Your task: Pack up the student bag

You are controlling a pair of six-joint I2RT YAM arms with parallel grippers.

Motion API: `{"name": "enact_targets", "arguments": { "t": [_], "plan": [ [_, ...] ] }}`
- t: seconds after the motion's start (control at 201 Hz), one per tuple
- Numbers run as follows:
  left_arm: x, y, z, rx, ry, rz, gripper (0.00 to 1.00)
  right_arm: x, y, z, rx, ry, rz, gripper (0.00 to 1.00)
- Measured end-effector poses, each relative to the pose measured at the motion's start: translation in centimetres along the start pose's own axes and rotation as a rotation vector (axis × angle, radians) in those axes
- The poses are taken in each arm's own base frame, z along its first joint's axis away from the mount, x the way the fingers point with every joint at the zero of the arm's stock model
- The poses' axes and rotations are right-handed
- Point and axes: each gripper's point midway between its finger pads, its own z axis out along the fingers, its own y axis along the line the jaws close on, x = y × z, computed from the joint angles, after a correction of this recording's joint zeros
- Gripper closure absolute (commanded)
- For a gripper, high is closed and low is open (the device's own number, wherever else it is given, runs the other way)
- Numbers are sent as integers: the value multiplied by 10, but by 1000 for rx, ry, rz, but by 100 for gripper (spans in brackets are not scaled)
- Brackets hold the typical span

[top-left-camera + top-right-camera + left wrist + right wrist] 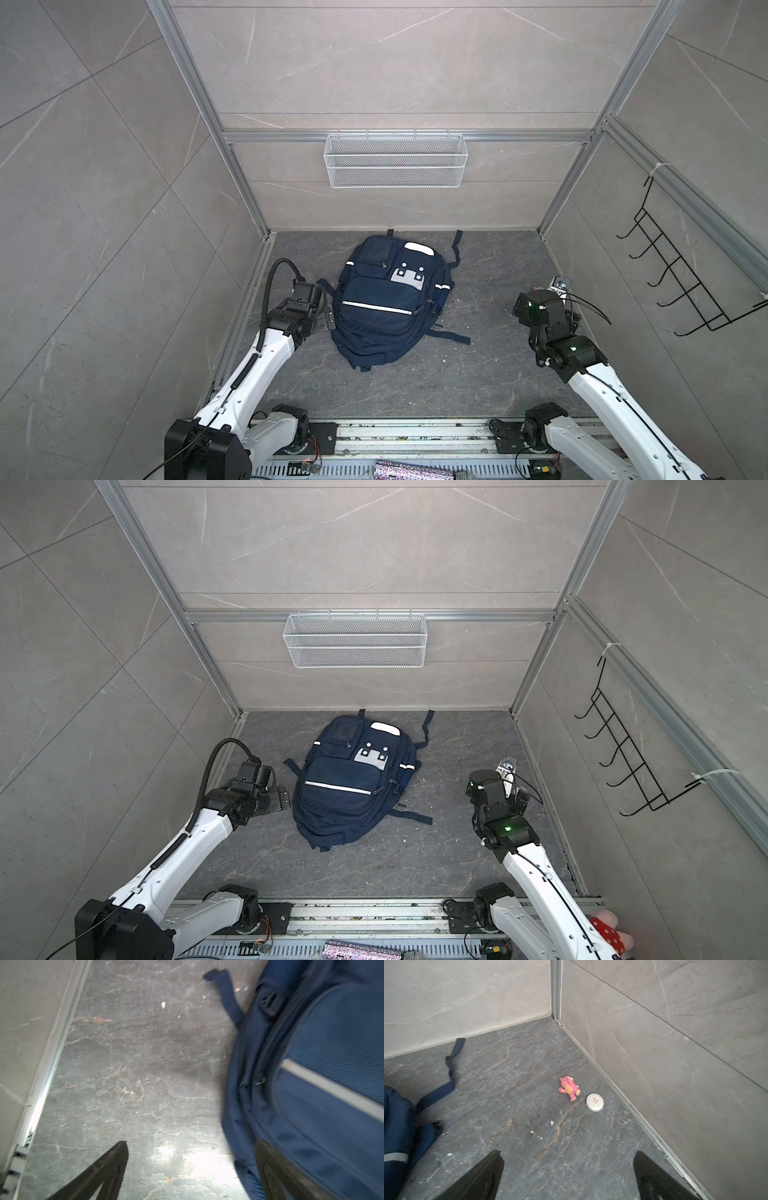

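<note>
Lying flat, front face up, the student bag (386, 299) sat about midway between the side edges of the tabletop (478, 374), closer to the far edge than to the near one. Its long axis ran from the near edge toward the far edge, leaning slightly. In both top views every zip looked shut, so by my reckoning the packing had not begun.

And the left gripper (192, 1145) was right there! It hung just beside the bag's left flank, jaws spread wide and empty. In the left wrist view one finger (274, 1167) overlapped the navy fabric, though whether it touched I could not tell. That arm was plainly the nearer one, with the bag lying straight off to its right.

Over by the right edge, the right gripper (569, 1154) was also wide open and holding nothing. It stood well apart from the bag and pointed toward the far right corner. A pink toy (569, 1088) and a white round disc (595, 1102) lay there, just beside each other and close to the wall.

Room to move? Plenty of bare surface on the near side of the bag. A loose strap (451, 334) trailed out to the right, a likely snag for anything carried across.
</note>
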Motion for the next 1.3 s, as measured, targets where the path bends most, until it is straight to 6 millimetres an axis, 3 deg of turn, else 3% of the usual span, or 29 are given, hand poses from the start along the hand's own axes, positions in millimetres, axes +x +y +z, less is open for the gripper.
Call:
{"name": "enact_targets", "arguments": {
  "t": [0.209, 0.294, 0.383, 0.523, 0.657, 0.896, 1.021, 1.175, 1.299],
  "plan": [
    [14, 24, 9, -92, -31, 5, 7, 38, 2, 25, -1, 44, -83, 0],
    [7, 35, 11, -141, -60, -9, 8, 55, 11, 39, -33, 73, -107, 0],
    [-6, 41, 15, -181, -110, -9, 2, 71, 21, 53, -57, 102, -135, 0],
    [-18, 45, 30, -219, -187, 15, 0, 84, 34, 79, -70, 123, -152, 0],
    [-18, 46, 49, -216, -235, 44, 0, 85, 43, 97, -82, 105, -118, 0],
    [-12, 43, 77, -158, -355, 65, 0, 67, 54, 123, -126, 12, -16, 1],
    [-23, 38, 82, -120, -422, 60, 0, 65, 60, 131, -160, -10, -3, 0],
    [-46, 24, 84, -53, -519, 71, 0, 53, 77, 127, -271, -83, 2, 0],
    [-54, 17, 96, -6, -553, 79, 0, 73, 87, 126, -347, -80, -38, 0]
  ]
}}
